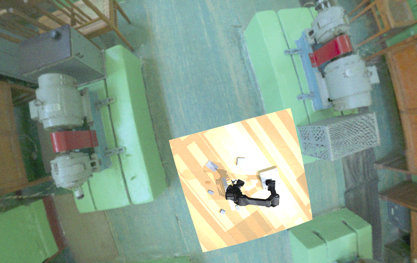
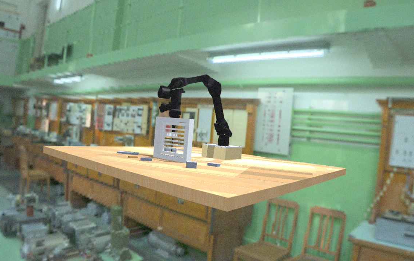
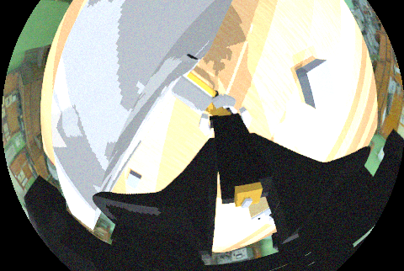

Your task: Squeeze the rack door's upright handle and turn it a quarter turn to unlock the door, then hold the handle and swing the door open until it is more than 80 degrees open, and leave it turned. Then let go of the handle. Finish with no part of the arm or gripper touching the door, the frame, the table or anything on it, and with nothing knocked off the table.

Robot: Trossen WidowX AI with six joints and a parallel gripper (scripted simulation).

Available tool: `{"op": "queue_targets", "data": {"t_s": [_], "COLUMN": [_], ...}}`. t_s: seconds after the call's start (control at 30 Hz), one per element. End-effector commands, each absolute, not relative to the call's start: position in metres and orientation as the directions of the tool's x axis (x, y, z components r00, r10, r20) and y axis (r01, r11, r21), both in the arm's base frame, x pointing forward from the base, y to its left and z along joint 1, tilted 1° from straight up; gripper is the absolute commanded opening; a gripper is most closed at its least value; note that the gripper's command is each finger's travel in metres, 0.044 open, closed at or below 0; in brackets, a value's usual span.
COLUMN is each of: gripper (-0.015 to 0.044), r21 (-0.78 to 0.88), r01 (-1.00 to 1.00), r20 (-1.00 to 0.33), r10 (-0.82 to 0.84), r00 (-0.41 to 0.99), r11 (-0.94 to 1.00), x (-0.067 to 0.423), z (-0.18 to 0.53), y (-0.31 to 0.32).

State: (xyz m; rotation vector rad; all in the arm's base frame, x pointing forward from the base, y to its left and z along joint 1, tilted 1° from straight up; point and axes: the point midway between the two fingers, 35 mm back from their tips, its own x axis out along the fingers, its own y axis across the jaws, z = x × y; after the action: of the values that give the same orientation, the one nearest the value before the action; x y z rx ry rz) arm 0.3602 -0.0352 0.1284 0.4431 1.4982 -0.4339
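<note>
The rack frame (image 1: 224, 183) (image 2: 189, 143) stands upright, pale grey, with its slatted door (image 2: 162, 137) within its outline in the exterior view; any small opening angle is hard to tell. In the wrist view the rack's grey top runs diagonally, and a grey bracket (image 3: 189, 92) reaches from it towards the fingers. My gripper (image 3: 231, 141) (image 2: 173, 125) points down behind the rack and is shut on the handle (image 3: 216, 110), whose yellow-orange part shows just beyond the black fingers. The fingers hide most of the handle, so its exact turn is unclear.
On the table (image 1: 262, 225) (image 2: 266, 181) lie a flat grey plate (image 1: 211, 165) (image 2: 127, 152), an orange piece (image 1: 207, 182) (image 2: 132, 157) and several small grey blocks. A square grey block (image 3: 308, 90) lies right of the gripper. The arm's base box (image 2: 231, 153) stands behind.
</note>
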Motion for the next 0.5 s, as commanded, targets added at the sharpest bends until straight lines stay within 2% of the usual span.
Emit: {"op": "queue_targets", "data": {"t_s": [0.0,0.23,0.47], "gripper": [0.0013,0.0013,0.0013], "r21": [0.017,0.023,0.027], "r01": [0.675,0.884,0.99], "r20": [-1.0,-1.0,-1.0], "r10": [-0.001,-0.001,-0.001], "r00": [0.027,0.027,0.027], "r11": [0.738,0.466,0.14], "x": [0.3602,0.3602,0.3602], "z": [0.1279,0.1278,0.1278], "y": [-0.0352,-0.0352,-0.0352]}}
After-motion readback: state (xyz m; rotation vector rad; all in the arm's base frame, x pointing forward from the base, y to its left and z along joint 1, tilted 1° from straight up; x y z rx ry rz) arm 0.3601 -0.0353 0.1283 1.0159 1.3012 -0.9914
